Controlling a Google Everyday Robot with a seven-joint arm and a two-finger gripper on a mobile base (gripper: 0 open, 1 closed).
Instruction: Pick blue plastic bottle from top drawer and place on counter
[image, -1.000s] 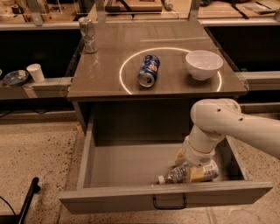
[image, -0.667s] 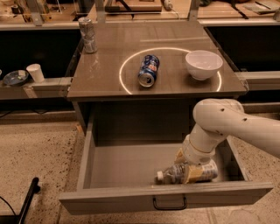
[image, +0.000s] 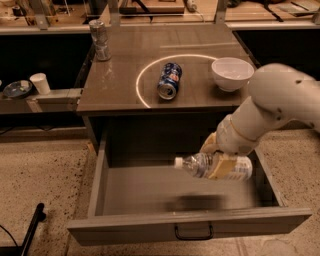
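Item 1, pincer (image: 219, 159): at the end of the white arm (image: 280, 100), above the right half of the top drawer (image: 190, 221). I read it as clenched across the body of the blue plastic bottle (image: 197, 165). The bottle hides part of it from me.

Item 2, blue plastic bottle: clear of the drawer floor and lying level in the grasp, white cap pointing left, pale label end to the right. I see its blurred shadow (image: 197, 202) on the drawer floor beneath it.

Item 3, top drawer: pulled open, black wire handle (image: 194, 232) at the middle of its front.

Item 4, surface (image: 120, 75): marked with a white ring (image: 140, 86). I count three things on it:
- a blue soda can (image: 169, 80) on its side inside the ring
- a white bowl (image: 232, 73) at the ring's right edge
- a silver can (image: 100, 40) upright at the far left corner
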